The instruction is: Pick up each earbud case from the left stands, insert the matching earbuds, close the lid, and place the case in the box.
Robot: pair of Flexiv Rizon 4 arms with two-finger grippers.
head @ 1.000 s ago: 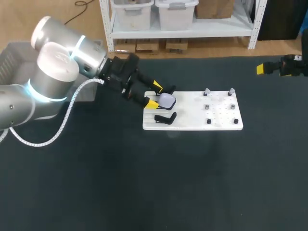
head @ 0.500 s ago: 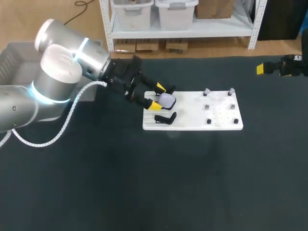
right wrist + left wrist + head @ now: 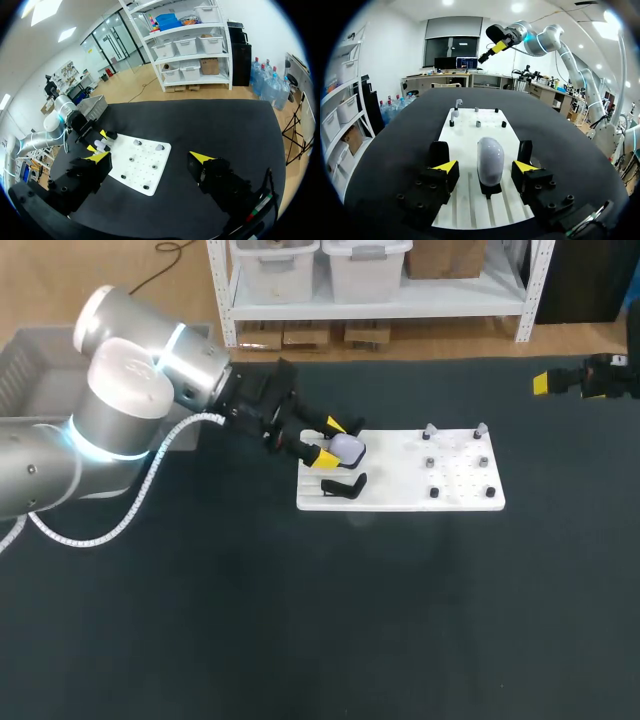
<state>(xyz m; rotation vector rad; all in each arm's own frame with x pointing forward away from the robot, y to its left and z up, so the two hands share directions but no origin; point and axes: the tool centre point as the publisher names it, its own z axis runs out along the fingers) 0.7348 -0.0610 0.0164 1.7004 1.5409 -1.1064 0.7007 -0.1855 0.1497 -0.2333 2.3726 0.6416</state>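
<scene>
A pale lavender earbud case (image 3: 347,447) stands upright on its black stand at the left end of the white board (image 3: 400,475). My left gripper (image 3: 327,440) straddles it. In the left wrist view the case (image 3: 490,160) stands between the yellow fingertips (image 3: 445,166), with a gap showing on each side, so the gripper (image 3: 485,167) is open. A second black stand (image 3: 345,485), nearer the front edge, is empty. Two pale earbuds (image 3: 430,430) sit on pegs along the board's far edge. My right gripper (image 3: 149,159) hangs wide open, high at the far right, holding nothing.
A grey box (image 3: 30,370) sits at the table's far left, behind my left arm. Several small dark pegs (image 3: 434,492) dot the right half of the board. The dark table top (image 3: 300,620) spreads in front of the board.
My left gripper's fingers have drawn closer together around the case, and the arm has edged slightly toward the board. The right arm has not moved.
</scene>
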